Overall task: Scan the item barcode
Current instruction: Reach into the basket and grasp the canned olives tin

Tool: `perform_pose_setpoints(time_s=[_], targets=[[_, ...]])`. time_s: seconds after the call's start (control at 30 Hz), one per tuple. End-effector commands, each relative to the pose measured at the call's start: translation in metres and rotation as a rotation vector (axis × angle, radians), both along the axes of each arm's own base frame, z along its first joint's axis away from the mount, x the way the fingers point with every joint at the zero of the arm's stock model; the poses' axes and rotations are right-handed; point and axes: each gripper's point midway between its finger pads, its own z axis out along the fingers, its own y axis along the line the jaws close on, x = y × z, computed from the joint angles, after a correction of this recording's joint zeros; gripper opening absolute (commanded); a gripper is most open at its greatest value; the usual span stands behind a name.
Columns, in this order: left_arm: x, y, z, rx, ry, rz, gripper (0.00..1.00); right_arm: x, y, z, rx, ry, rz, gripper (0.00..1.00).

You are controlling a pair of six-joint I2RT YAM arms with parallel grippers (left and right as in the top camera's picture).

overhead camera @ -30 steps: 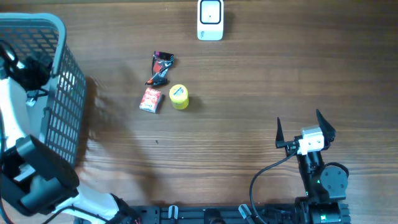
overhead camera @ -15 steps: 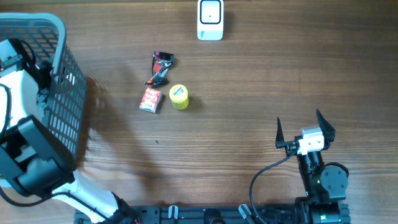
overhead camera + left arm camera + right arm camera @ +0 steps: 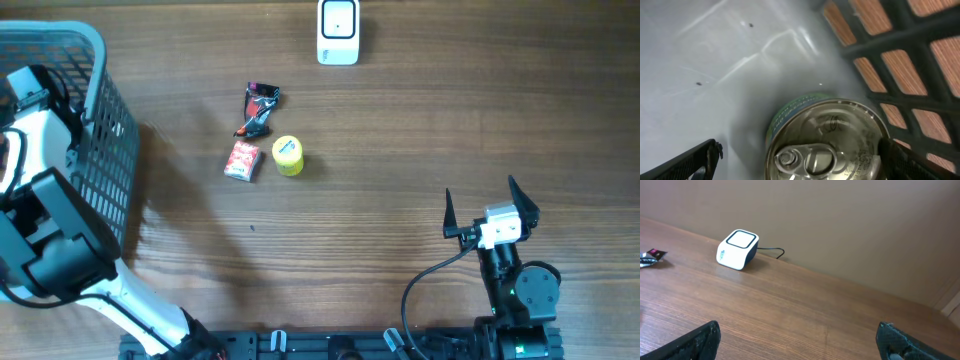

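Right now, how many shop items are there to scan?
4. On the table lie a dark packet, a red packet close by and a yellow tub beside that. A tin can sits inside the basket; more may hide there.

My desk [image 3: 420, 130] is dark brown wood, its grain running side to side. Behind it I face a plain tan wall [image 3: 840, 215], evenly lit, with a paler strip [image 3: 951, 300] at its right edge.
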Motion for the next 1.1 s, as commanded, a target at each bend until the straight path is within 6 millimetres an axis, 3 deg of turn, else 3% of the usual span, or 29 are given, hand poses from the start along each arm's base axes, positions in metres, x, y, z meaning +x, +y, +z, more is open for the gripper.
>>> perform_pose_setpoints(time_s=[0.0, 0.27, 0.5, 1.07], targets=[[0.007, -0.011, -0.006, 0.009, 0.013, -0.038, 1.0, 0.0, 0.001, 0.001, -0.008, -0.008, 0.009, 1.0], [0.005, -0.011, -0.001, 0.008, 0.01, -0.03, 1.0, 0.0, 0.001, 0.001, -0.008, -0.008, 0.009, 1.0], [0.009, -0.01, 0.032, 0.039, -0.057, -0.032, 1.0, 0.0, 0.001, 0.001, -0.008, -0.008, 0.009, 1.0], [0.019, -0.016, 0.036, 0.013, -0.104, -0.056, 1.0, 0.0, 0.001, 0.001, -0.008, -0.008, 0.009, 1.0]])
